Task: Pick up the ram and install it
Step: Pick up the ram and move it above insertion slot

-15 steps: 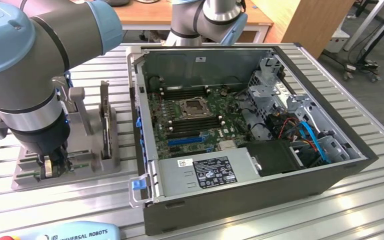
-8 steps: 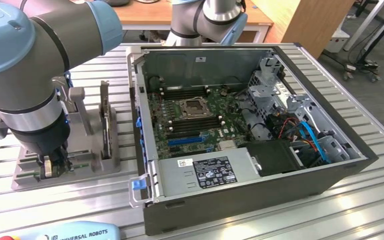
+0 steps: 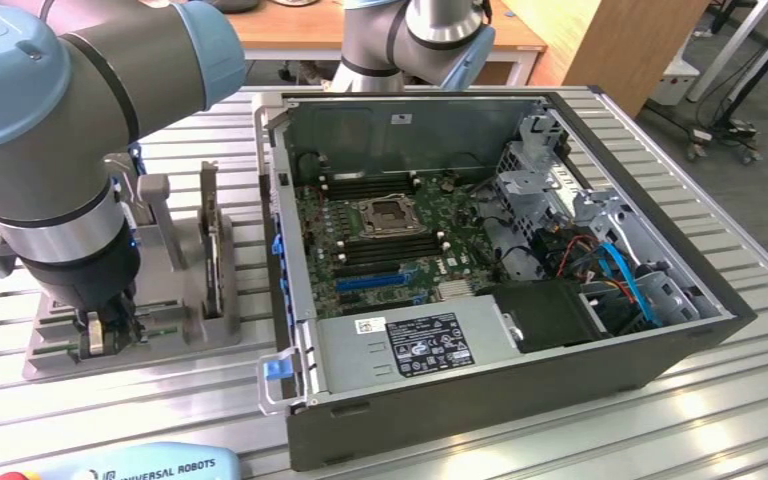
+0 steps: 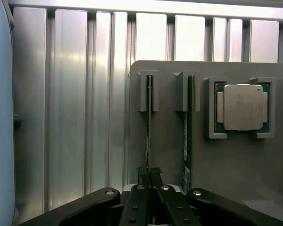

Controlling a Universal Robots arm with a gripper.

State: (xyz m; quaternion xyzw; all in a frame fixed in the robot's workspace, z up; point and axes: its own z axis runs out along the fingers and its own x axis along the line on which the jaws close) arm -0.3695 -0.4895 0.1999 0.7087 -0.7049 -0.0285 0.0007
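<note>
The ram is a thin green stick standing on edge in a slot of the grey holder. My gripper is shut on its middle, with the black fingertips pressed against both sides of the board. The stick still sits in its slot. In the exterior view my gripper points straight down into the grey holder on the exterior view's left, beside the open computer case. Inside the case, the motherboard's long memory slots lie on either side of the processor socket.
A second green stick stands in the neighbouring slot, and a square silver processor chip rests in a pocket beyond it. The holder sits on a ribbed aluminium table. A power supply and cables occupy the case's near side.
</note>
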